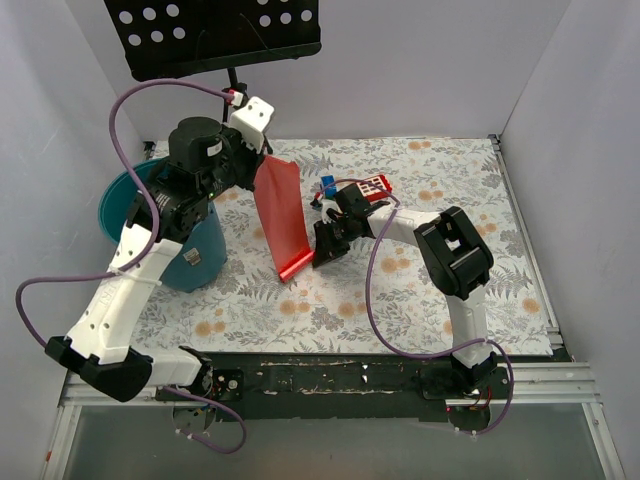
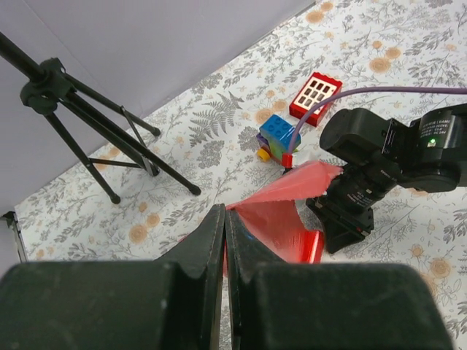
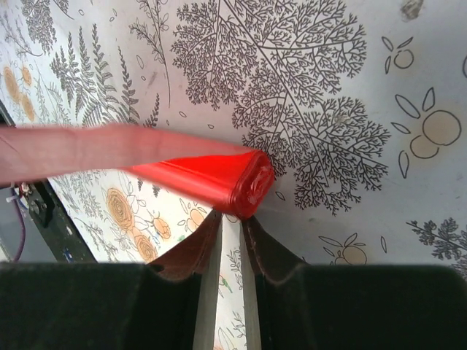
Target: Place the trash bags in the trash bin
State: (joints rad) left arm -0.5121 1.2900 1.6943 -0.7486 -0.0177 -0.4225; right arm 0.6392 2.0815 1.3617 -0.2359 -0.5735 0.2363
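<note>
White cloth printed with grey ferns and orange flowers, spread flat over the table. At the far middle, flat red box with white squares, lying face up. Just left of it, near but apart, blue toy brick with yellow, green and red pieces beneath. At far left, black tripod standing on the cloth, topped by a black perforated panel against the white wall.

- A tabletop lies under a pale cloth printed with grey ferns, leaves and orange flowers.
- Plain white walls close it in at the back and on both sides.
- A black perforated panel stands over the back left corner, on a black tripod.
- A metal rail runs along the right edge.
- A dark base plate spans the near edge.
- The light is soft and even.
</note>
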